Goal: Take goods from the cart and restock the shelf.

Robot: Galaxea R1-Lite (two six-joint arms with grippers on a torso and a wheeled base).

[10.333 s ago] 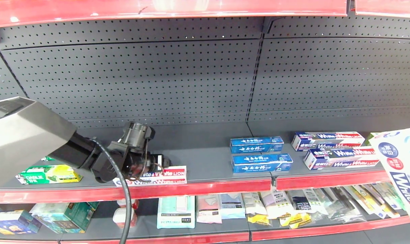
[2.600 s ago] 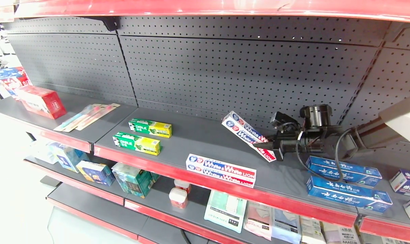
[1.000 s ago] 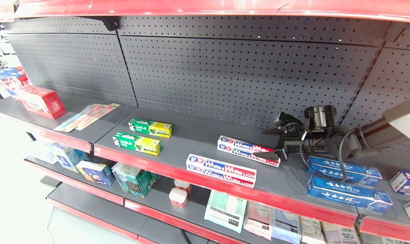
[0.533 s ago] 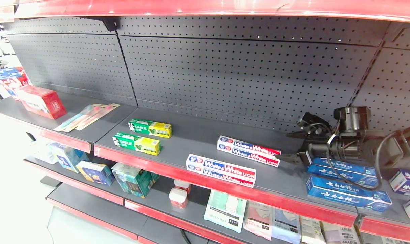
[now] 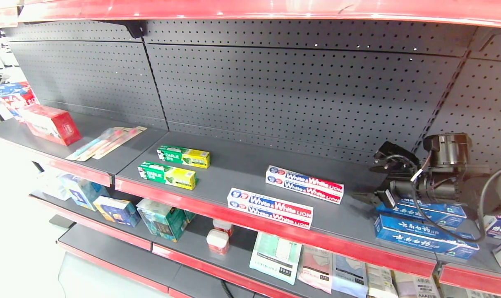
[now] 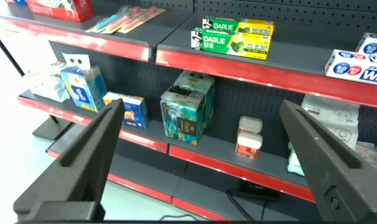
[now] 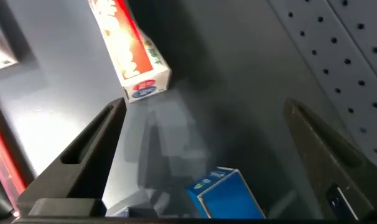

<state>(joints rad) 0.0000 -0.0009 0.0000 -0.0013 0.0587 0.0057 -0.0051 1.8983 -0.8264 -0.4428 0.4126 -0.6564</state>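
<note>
A grey shelf (image 5: pixel 242 165) with a red front edge is shown. Two long white toothpaste boxes, striped red and blue, are laid flat on its middle section. The rear box (image 5: pixel 304 190) is set back from the front edge and lies roughly parallel to it. The front box (image 5: pixel 270 208) is placed at that edge, just beside the rear box.

The right pincer (image 5: pixel 368 183) is held near the rear box's right end without touching it, its fingers spread and nothing gripped. Two blue boxes (image 5: pixel 424 236) are laid one behind the other at the section's right end, and two green boxes (image 5: pixel 166 175) likewise at its left end. One red box (image 5: pixel 51 124) and some toothbrush packs (image 5: pixel 105 142), their number unclear, are seen on the next section to the left.

The left pincer (image 6: pixel 201 109) is held wide apart and empty, facing a lower shelf (image 6: pixel 269 165).
</note>
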